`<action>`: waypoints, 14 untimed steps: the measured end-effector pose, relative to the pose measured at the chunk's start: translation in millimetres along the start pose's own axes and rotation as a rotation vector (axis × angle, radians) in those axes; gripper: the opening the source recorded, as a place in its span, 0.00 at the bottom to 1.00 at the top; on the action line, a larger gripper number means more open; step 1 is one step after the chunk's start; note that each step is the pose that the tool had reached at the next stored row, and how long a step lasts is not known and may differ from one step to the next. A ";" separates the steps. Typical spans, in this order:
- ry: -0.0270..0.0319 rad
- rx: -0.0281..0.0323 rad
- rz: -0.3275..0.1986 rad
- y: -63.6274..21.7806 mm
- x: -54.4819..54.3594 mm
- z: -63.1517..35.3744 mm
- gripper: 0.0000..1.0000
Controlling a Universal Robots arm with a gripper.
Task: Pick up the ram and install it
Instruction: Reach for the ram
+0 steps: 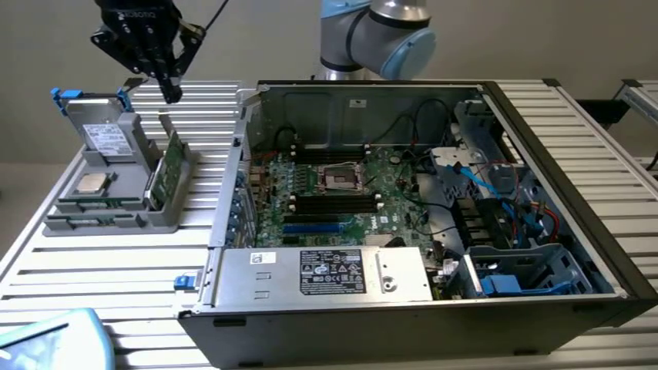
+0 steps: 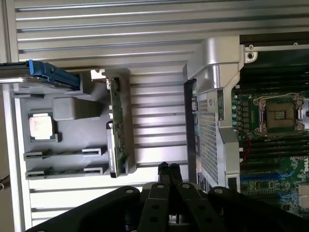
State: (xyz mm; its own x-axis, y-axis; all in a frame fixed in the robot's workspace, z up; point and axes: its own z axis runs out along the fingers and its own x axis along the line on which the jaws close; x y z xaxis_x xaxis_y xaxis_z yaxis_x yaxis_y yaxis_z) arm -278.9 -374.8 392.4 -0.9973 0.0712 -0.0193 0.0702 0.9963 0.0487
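down in front, the silver power supply [image 1: 319,274] lies across the open computer case [image 1: 411,331], nothing touching it. a little deeper, on the exterior view's left, the grey tray [image 1: 103,228] rests on the slatted table [image 1: 103,270]. the ram [image 1: 98,204] looks to stand on edge in a front slot, just beside the square processor chip [image 1: 92,183]. it is only a thin green sliver from here, so i can't be sure which slot. the wider green card [image 1: 165,173] stands upright along the tray's side nearer the case. inside the case, the long dark memory slots [image 1: 334,202] beside the processor socket look unfilled, so the install is not yet done. at the back, the gripper [image 1: 171,96] hangs above the tray's far end, jaws clenched together on nothing, well apart from the ram. for a clean pick, i'd say the jaws must part before dropping, square up across the stick's thin faces and take it mid-length so it lifts level and straight. they must also stay clear of the tall card and the chip.
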 end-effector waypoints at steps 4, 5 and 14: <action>-0.0001 -0.0001 0.000 -0.5 18.4 -0.1 0.11; 0.0000 -0.0001 0.000 -0.5 22.9 -0.1 0.11; 0.0046 -0.0095 0.000 -2.2 63.9 0.6 0.11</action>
State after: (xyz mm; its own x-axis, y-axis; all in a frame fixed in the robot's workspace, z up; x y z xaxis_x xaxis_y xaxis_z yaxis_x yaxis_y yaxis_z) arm -342.8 -372.5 390.5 -0.9973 0.0714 -0.0147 0.0704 0.9958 0.0582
